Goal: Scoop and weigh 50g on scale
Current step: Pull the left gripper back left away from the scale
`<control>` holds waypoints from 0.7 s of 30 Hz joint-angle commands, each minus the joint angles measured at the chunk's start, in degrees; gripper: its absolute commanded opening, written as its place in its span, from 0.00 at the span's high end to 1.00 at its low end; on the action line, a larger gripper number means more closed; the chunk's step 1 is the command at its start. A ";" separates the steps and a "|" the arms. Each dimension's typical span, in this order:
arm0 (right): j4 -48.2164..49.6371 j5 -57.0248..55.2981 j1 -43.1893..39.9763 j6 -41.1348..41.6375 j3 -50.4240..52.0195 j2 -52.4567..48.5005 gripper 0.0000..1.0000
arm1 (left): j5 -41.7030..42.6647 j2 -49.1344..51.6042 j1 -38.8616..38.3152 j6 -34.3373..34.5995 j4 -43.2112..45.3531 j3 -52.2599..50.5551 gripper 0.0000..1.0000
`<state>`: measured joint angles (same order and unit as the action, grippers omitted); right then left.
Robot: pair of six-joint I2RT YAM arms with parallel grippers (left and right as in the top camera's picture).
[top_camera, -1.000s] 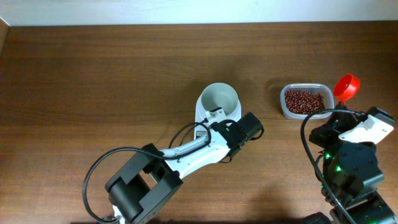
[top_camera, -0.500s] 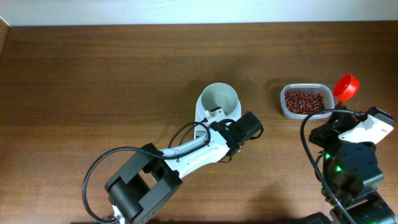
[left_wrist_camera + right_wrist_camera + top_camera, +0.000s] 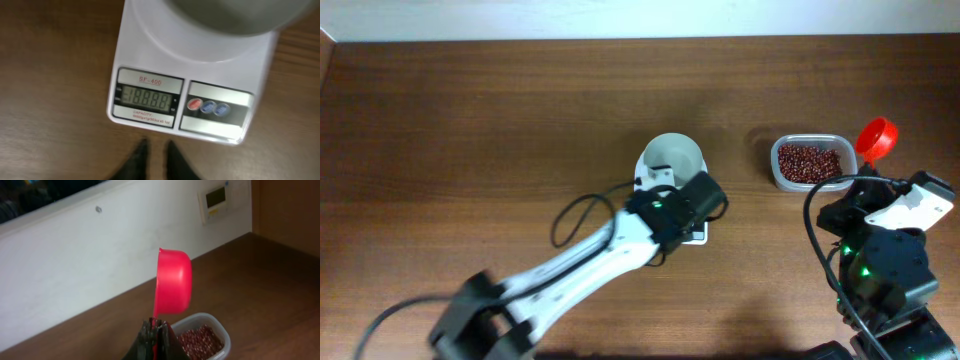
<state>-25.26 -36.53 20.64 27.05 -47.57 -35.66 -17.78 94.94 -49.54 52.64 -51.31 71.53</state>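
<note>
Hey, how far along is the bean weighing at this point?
Early. Ready: the scale is switched on, its display lit, with the empty bowl on top, and the right gripper is shut on the red scoop. In hand: the left gripper, jaws slightly apart, sits just before the buttons. Left: all beans lie in the tub, so every scoop and the weighing remain.

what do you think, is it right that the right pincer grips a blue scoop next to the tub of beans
Not quite: the scoop is red, not blue, as the right wrist view shows plainly. The rest holds: the right pincer grips it by the handle next to the tub of beans.
</note>
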 commanded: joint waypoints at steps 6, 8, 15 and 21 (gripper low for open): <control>2.93 0.17 -0.48 -0.09 -1.09 -4.15 0.96 | -0.68 -17.59 10.99 -21.90 -4.48 0.42 0.01; 3.19 1.95 -0.48 -0.09 -1.09 -6.01 0.96 | -0.63 -19.30 13.20 -22.84 -4.90 0.42 0.01; 2.84 14.56 -0.48 -0.11 -1.09 -10.01 0.96 | -2.51 -20.02 16.09 -22.82 -7.50 0.42 0.01; -5.22 22.23 -0.50 -0.11 -1.09 -10.05 0.96 | 1.86 -20.09 18.10 -36.00 -6.21 0.92 0.01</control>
<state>-27.83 -19.99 20.60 27.03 -47.59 -45.87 -19.75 75.22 -33.32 26.59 -58.00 71.55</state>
